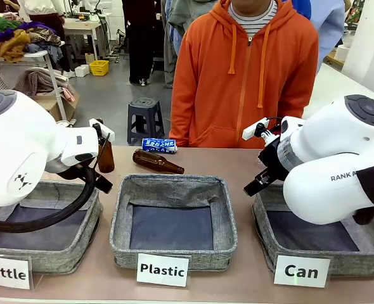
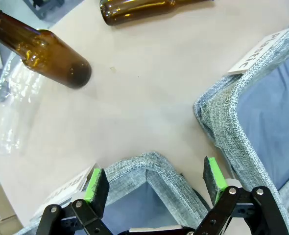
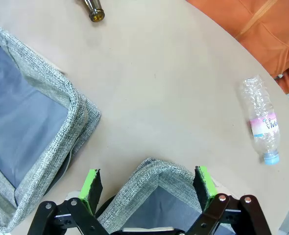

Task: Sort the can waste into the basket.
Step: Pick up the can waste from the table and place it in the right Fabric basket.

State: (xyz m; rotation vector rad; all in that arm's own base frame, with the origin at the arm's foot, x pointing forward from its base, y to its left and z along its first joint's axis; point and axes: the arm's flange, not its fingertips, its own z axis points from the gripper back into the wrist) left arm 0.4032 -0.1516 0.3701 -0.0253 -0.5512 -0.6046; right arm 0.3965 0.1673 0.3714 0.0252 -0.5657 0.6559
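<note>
A blue can with white lettering (image 1: 158,145) lies on its side at the far edge of the table, in front of the person in the orange hoodie. The grey basket (image 1: 263,223) with the card "Can" (image 1: 301,271) stands at the front right under my right arm. My right gripper (image 3: 147,183) is open above a corner of that basket (image 3: 154,172), with nothing between its green pads. On the other side, my left gripper (image 2: 155,180) is open too, hovering over a corner of the "Bottle" basket (image 2: 152,164). Both grippers are well short of the can.
The "Plastic" basket (image 1: 173,190) is in the middle and the "Bottle" basket (image 1: 85,240) at the left. One brown bottle (image 1: 106,157) stands upright, another (image 1: 156,162) lies beside the can. A clear plastic bottle (image 3: 262,122) lies on the table's right, another (image 2: 7,112) on its left.
</note>
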